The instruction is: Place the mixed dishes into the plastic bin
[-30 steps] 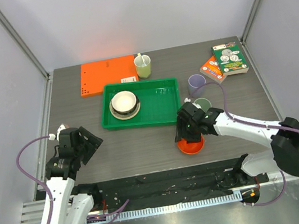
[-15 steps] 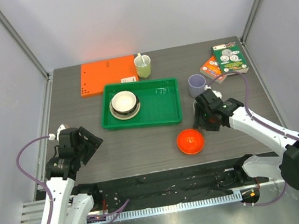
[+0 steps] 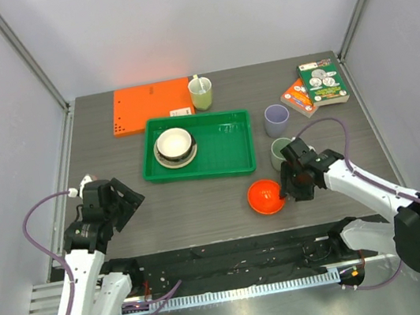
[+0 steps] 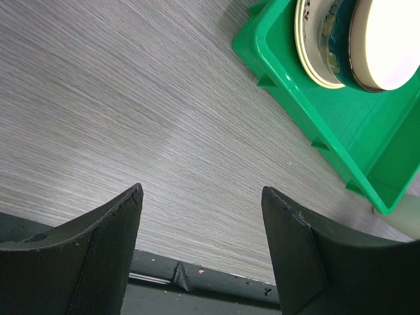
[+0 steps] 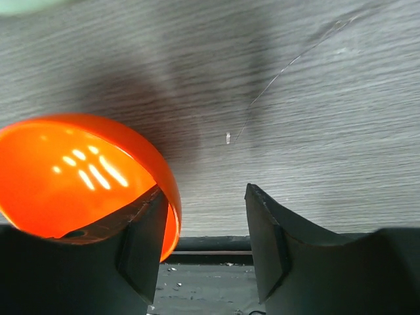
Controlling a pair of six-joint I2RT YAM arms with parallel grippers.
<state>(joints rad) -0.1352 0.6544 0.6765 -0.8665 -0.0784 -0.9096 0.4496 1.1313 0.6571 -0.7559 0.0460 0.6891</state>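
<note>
The orange-red bowl (image 3: 264, 197) stands on the table in front of the green plastic bin (image 3: 225, 149). My right gripper (image 3: 287, 187) is open at the bowl's right edge. In the right wrist view the gripper (image 5: 203, 197) straddles the rim of the bowl (image 5: 72, 174): one finger inside, the other outside with a gap. A cream plate (image 3: 166, 160) carrying a dark-sided bowl (image 3: 174, 142) lies in the bin. The lavender cup (image 3: 276, 120) and sage-green cup (image 3: 280, 147) stand right of the bin. My left gripper (image 3: 125, 203) hangs open and empty at the near left, seen as (image 4: 201, 190) in its own view.
An orange board (image 3: 152, 105) and a yellow-green cup with a spoon (image 3: 200, 92) sit behind the bin. Two booklets (image 3: 317, 84) lie at the back right. The left wrist view shows the bin's corner (image 4: 289, 82) and the plate (image 4: 310, 46).
The right gripper left the orange-red bowl, swung toward the cups, then came back down to the bowl's right rim. The left arm has not moved.
</note>
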